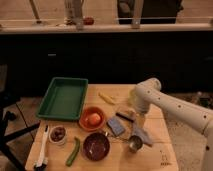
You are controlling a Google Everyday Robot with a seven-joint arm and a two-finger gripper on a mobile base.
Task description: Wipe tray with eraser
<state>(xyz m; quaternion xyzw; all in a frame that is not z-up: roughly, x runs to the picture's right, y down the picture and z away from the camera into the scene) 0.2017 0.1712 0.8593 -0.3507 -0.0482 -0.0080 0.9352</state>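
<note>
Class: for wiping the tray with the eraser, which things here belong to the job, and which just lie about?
Job: green rectangular plastic tray; blue-grey rectangular eraser block; white robot gripper, over the table's right half.
Lying about: orange round bowl; dark red round bowl; shiny metal cup; long green vegetable; white brush.

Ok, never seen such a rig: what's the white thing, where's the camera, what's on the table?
The white thing is a robot arm ending in a two-finger gripper. One camera looks down on the wooden table; its mounting is unrecorded. The gripper hangs low at the table's right, beside a grey-blue block, probably the eraser. The green tray lies at the left, with an orange bowl and a brush nearby, and a metal cup stands near the gripper. Whether anything is held cannot be told.
</note>
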